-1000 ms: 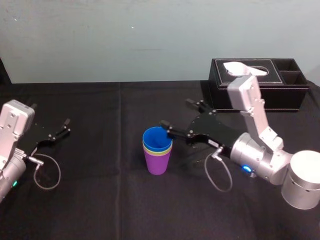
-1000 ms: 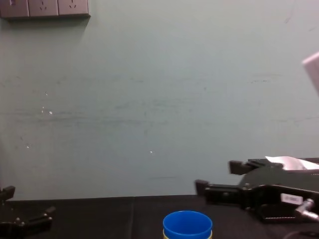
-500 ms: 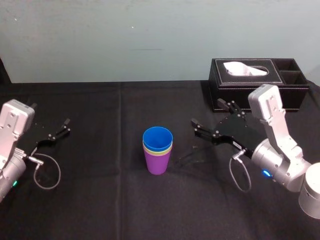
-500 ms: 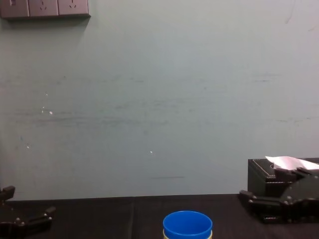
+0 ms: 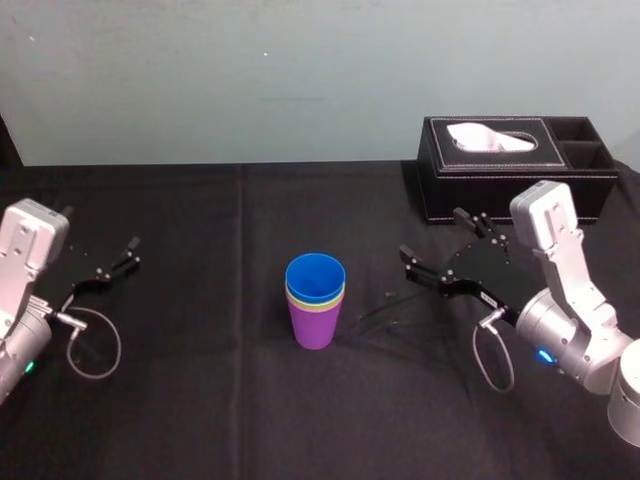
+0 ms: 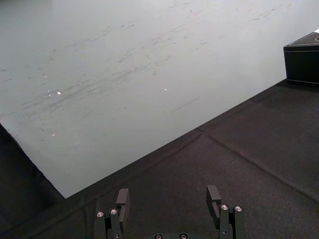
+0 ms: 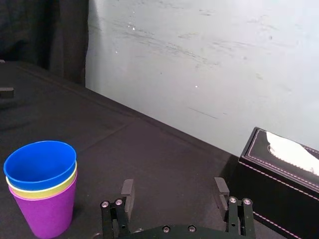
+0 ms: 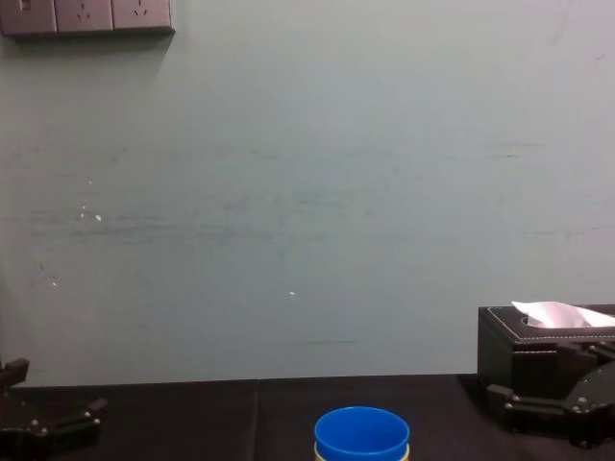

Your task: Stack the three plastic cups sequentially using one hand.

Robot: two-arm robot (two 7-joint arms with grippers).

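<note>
Yellow-green cup (image 7: 47, 190) hidden but its rim, nested between blue cup (image 7: 40, 158) and purple cup (image 7: 47, 214), stack upright on table (image 5: 200, 400), right tool (image 5: 430, 233) at its 3 o'clock, spread, empty, left tool (image 6: 168, 200) at 9 o'clock, spread

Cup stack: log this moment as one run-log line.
stack: blue cup in yellow-green cup in purple cup, upright | right gripper: open, clear of stack | left gripper: open, parked far left

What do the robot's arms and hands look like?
The left arm and right arm are silver tubes with boxy grey tops. The left hand and right hand are black with two thin fingers. A grey cable loops beside each wrist.
</note>
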